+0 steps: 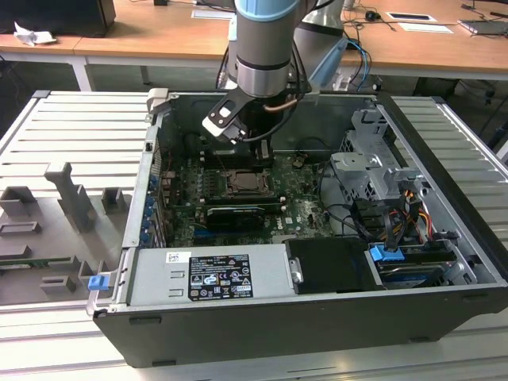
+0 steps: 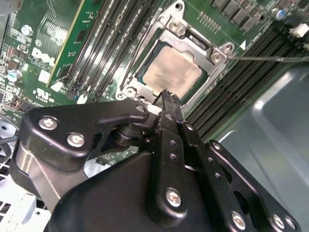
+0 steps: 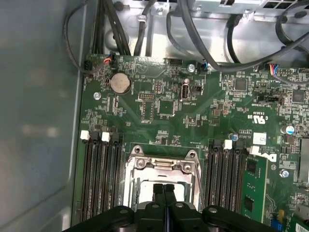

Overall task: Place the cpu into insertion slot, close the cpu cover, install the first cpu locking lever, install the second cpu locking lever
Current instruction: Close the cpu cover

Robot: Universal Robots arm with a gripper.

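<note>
Cpu (image 2: 172, 72), one, seated flat in the one insertion slot (image 1: 248, 185). Its pale face shows through the window of the one cpu cover (image 2: 145, 55), which lies down over it.

Across the exterior view from its left:
- a slatted table (image 1: 71, 135) bearing one grey fixture tray (image 1: 63, 214) at 9 o'clock
- the open computer case (image 1: 262, 333) at centre
- one drive cage (image 1: 373, 171) at 3 o'clock

One arm enters at 12 o'clock. Its one pincer (image 3: 164, 187) hangs just above the slot, which lies at about 6 o'clock of it in the exterior view. The pincer is clenched, tips pressed together with nothing between them. In the second wrist view the tips sit over the cover's edge; whether they touch it cannot be told.

One thin locking lever (image 2: 265, 59) is made out. Its long axis runs from a corner of the cover straight out across a bank of memory slots (image 2: 231, 87), so it is judged unlatched. Whether a second lever lies alongside the cover cannot be told.

The memory slots form two banks, one on each side of the slot.

Judged stage: cpu placed, cover down, levers not yet latched.
</note>
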